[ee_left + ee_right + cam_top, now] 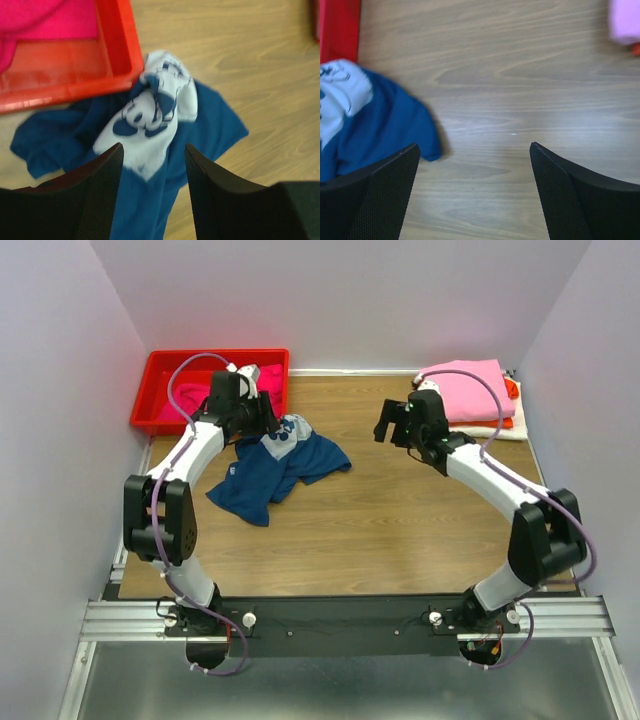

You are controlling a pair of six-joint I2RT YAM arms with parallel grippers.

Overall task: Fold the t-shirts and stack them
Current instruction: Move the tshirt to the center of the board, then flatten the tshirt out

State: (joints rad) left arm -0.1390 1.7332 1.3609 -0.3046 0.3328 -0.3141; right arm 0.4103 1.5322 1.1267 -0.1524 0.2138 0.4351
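Observation:
The navy t-shirt [272,468] with a white print lies crumpled on the table left of centre, its top edge against the red bin. It also shows in the left wrist view [165,150] and the right wrist view [380,125]. My left gripper [262,420] hovers over its upper part, open and empty, the shirt visible between the fingers [102,195]. My right gripper [392,425] is open and empty above bare wood right of the shirt. A magenta t-shirt [180,400] lies in the bin. A stack with the light pink t-shirt [470,390] on top, orange [510,390] and cream [500,432] beneath, sits at the back right.
The red plastic bin [160,375] stands at the back left, its rim close to my left gripper; it also shows in the left wrist view [120,45]. White walls enclose the table on three sides. Bare wood [400,530] lies between the shirt and the stack.

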